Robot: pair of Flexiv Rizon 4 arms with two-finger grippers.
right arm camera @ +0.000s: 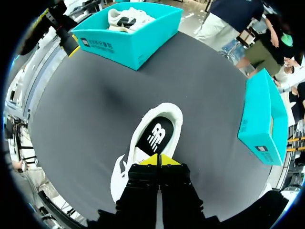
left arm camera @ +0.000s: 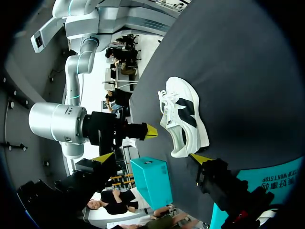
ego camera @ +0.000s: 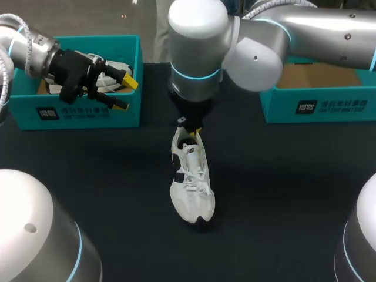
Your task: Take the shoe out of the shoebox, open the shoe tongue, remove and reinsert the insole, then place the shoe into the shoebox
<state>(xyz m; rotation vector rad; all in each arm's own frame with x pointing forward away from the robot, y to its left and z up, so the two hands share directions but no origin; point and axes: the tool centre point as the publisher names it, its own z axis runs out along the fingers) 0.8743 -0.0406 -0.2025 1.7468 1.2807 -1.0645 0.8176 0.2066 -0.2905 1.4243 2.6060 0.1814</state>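
Head camera: you are looking down from above and behind the arms, taking in the whole table at middle range.

Left wrist camera: you are looking low and sideways across the table from over the left shoebox, well apart from the shoe.

Right wrist camera: you are looking straight down, close above the shoe's heel end.

Overlap: all three views are sharing the shoe, and all three are also catching the left shoebox and the right shoebox.

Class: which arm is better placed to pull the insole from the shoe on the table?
Right: the right gripper sits at the shoe opening; the left gripper hovers away by a shoebox.
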